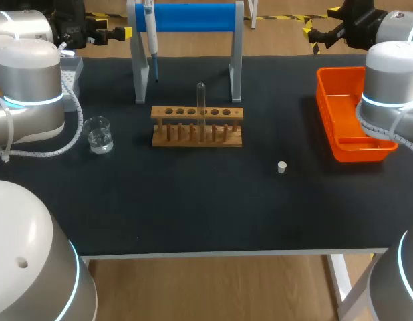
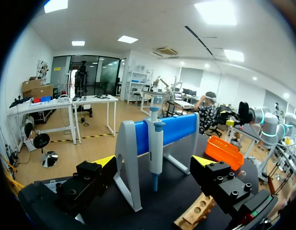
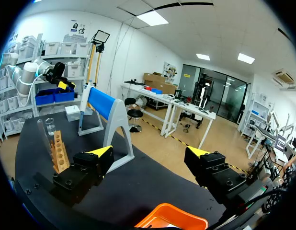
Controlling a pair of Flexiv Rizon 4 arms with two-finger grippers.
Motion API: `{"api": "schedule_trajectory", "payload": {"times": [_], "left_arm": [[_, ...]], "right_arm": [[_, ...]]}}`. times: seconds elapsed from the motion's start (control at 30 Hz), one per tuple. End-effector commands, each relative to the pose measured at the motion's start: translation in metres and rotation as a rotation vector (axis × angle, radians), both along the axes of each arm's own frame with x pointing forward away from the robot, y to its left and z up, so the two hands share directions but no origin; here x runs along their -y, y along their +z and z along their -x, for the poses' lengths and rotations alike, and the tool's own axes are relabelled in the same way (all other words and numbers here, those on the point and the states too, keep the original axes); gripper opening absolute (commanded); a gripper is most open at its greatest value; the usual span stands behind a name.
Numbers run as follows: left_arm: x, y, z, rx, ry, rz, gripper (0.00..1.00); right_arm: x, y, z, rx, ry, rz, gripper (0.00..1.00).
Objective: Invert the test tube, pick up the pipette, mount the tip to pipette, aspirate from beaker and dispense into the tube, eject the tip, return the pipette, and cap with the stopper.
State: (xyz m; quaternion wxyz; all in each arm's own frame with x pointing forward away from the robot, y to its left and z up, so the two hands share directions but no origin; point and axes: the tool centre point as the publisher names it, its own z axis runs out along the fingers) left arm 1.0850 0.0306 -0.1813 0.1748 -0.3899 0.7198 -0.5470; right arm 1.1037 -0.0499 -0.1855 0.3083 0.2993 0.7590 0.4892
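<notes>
Black bench (image 1: 193,214) carries a rack (image 1: 196,134) with the tube (image 1: 201,100) upside down in it. From the rack, the beaker (image 1: 99,134) sits at 9 o'clock, the stopper (image 1: 282,167) at 4, the pipette (image 1: 151,40) at 11. Left tool (image 2: 155,163) and right tool (image 3: 149,152) are both spread.

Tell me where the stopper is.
In the head view, the small white stopper sits alone on the black mat, right of the wooden rack and front-left of the orange tray.

Clear test tube (image 1: 201,110) upside down in the wooden rack (image 1: 196,138); pipette (image 1: 150,33) hanging on the blue stand (image 1: 193,17); water-filled beaker (image 1: 98,134) left of the rack; white stopper (image 1: 282,167) lying apart.
</notes>
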Motion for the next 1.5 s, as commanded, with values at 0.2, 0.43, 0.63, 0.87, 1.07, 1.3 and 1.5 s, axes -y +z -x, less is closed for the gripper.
{"api": "schedule_trajectory", "payload": {"times": [0.2, 0.43, 0.63, 0.87, 1.07, 1.3, 1.5], "left_arm": [[0.0, -0.001, 0.0, 0.002, 0.001, 0.001, 1.0], [0.0, -0.001, 0.0, 0.002, 0.001, 0.001, 1.0], [0.0, -0.001, 0.0, 0.002, 0.001, 0.001, 1.0], [0.0, -0.001, 0.0, 0.002, 0.001, 0.001, 1.0], [0.0, -0.001, 0.0, 0.002, 0.001, 0.001, 1.0], [0.0, -0.001, 0.0, 0.002, 0.001, 0.001, 1.0], [0.0, -0.001, 0.0, 0.002, 0.001, 0.001, 1.0]], "right_arm": [[0.001, 0.0, 0.0, -0.003, 0.002, 0.001, 1.0], [0.001, 0.0, 0.0, -0.003, 0.002, 0.001, 1.0], [0.001, 0.0, 0.0, -0.003, 0.002, 0.001, 1.0], [-0.004, -0.004, 0.041, -0.016, 0.06, -0.031, 1.0], [-0.014, -0.023, 0.089, -0.026, 0.138, -0.054, 1.0], [-0.037, -0.048, 0.14, -0.005, 0.254, -0.102, 1.0], [-0.059, -0.06, 0.171, -0.005, 0.336, -0.163, 1.0]]}}
